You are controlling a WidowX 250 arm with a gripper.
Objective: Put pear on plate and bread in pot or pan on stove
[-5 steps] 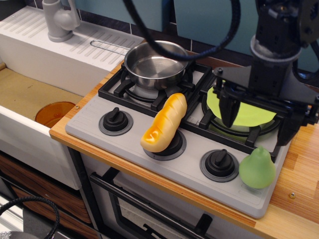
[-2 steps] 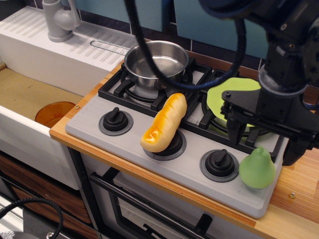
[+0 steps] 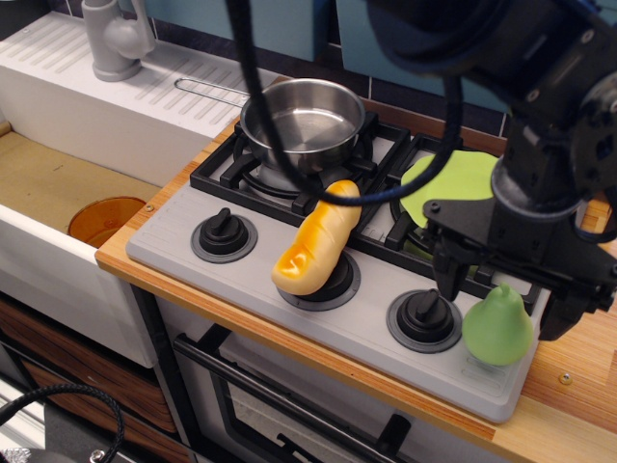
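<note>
The light-green pear [image 3: 497, 327] stands upright on the front right corner of the grey stove [image 3: 183, 246]. My gripper [image 3: 503, 295] is open, its two black fingers [image 3: 446, 273] straddling the pear's top from above. The lime-green plate [image 3: 451, 180] lies on the back right burner, partly hidden by my arm. The golden bread loaf [image 3: 318, 240] lies diagonally across the middle knob. The steel pot [image 3: 302, 122] sits empty on the back left burner, its wire handle pointing left.
A white sink unit with a grey tap [image 3: 114, 37] stands at the back left. An orange drain disc [image 3: 104, 220] lies in the basin. Black knobs [image 3: 224, 234] [image 3: 424, 315] line the stove front. Wooden counter [image 3: 578, 318] runs right of the stove.
My gripper has moved forward and down from over the plate to around the pear's top, uncovering more of the plate. The pear, bread and pot have not moved.
</note>
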